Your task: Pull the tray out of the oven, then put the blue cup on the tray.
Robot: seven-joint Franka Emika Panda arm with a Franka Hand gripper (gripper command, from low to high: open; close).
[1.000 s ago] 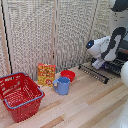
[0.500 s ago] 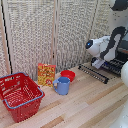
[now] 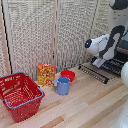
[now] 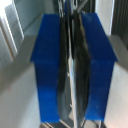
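jaws clenched on tray [image 4: 70,75] bar between blue pads [image 4: 47,65], blue cup [image 3: 62,85] well apart

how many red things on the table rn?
2: a red basket at the exterior view's left, and a red bowl just behind the blue cup. More could be hidden behind the arm.

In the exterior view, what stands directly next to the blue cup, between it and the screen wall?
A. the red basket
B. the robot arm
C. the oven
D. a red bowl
D: the red bowl sits just behind the blue cup; the basket lies apart toward the exterior view's left.
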